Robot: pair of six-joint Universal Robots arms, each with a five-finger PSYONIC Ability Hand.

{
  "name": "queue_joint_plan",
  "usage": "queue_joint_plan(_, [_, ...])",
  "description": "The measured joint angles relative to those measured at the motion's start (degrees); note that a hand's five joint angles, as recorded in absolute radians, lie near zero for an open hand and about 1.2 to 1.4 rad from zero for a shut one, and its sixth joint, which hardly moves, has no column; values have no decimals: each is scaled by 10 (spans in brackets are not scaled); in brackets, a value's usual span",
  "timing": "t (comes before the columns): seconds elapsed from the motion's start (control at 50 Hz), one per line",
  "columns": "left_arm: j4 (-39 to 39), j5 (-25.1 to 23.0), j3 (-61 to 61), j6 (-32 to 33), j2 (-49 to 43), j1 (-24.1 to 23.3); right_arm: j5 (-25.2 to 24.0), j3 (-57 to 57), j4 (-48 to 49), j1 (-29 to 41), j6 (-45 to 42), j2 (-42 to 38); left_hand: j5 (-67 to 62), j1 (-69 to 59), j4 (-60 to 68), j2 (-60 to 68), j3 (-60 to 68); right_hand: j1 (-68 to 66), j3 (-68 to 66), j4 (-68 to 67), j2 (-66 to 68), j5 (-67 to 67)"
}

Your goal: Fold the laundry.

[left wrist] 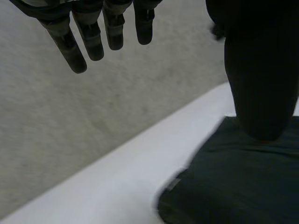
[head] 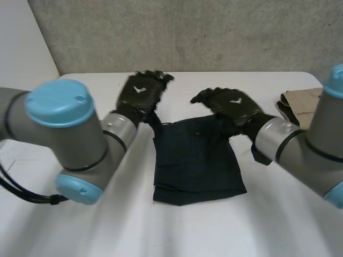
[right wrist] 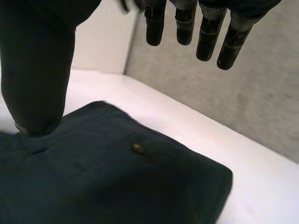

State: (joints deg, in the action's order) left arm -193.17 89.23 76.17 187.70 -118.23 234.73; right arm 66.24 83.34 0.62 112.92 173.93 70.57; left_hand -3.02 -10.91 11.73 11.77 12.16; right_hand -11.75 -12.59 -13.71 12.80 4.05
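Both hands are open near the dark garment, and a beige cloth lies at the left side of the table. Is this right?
No. The beige cloth lies at the right side of the table, as the head view shows. The rest is right.

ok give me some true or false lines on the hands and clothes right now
1. The dark blue garment lies folded on the white table. True.
2. The left hand is clamped on that garment's corner. False: its fingers are straight and not closed on cloth.
3. A tan garment lies at the table's right side. True.
4. The right hand holds the tan garment. False: it is at the dark blue garment's far edge, its fingers straight.
5. The dark blue garment shows a small button. True.
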Motion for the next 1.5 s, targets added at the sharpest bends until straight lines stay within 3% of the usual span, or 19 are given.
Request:
queue_joint_plan(0.08, [34,0,-36,-8,-45,-27,12,-10,-4,-18,36,-16,0,0,0,0,0,0,0,0,0,0])
queue_joint_plan(0.2, [71,1,-66,-9,-92,-42,38,-30,-16,-17,18,-59,0,0,0,0,0,0,0,0,0,0])
queue_joint_plan(0.26, [124,5,-96,-7,-145,-49,72,-60,-36,-10,-35,-126,0,0,0,0,0,0,0,0,0,0])
queue_joint_plan(0.42, [176,30,-115,4,-183,-48,92,-75,-42,-7,-104,-193,0,3,0,0,0,16,4,0,-8,0])
queue_joint_plan(0.56, [179,43,-115,47,-180,-48,118,-74,-39,-7,-130,-195,0,3,0,0,-8,32,5,0,-16,0])
queue_joint_plan(0.7, [174,35,-111,76,-144,-52,132,-47,-13,-7,-131,-131,0,3,0,0,-9,32,5,0,-16,0])
queue_joint_plan(0.84, [173,-8,-94,60,-38,-40,143,29,54,-5,-127,-21,0,4,0,0,-9,32,5,0,-16,0])
queue_joint_plan(0.9, [178,-52,-81,30,26,-22,150,84,83,-4,-127,35,0,3,0,0,-9,32,5,0,-16,0])
queue_joint_plan(1.04, [228,-152,-66,-41,102,17,152,178,108,12,-131,76,0,3,0,0,-9,32,5,0,-16,0])
queue_joint_plan(1.12, [258,-182,-64,-60,116,32,151,220,131,31,-133,77,0,3,0,0,-9,32,5,0,-16,0])
queue_joint_plan(1.28, [281,-191,-65,-66,118,36,150,284,230,76,-135,36,0,3,0,0,-9,32,5,0,-16,0])
queue_joint_plan(1.5, [278,-182,-63,-64,116,34,156,278,289,108,-179,-50,0,3,0,0,-9,32,5,0,-16,0])
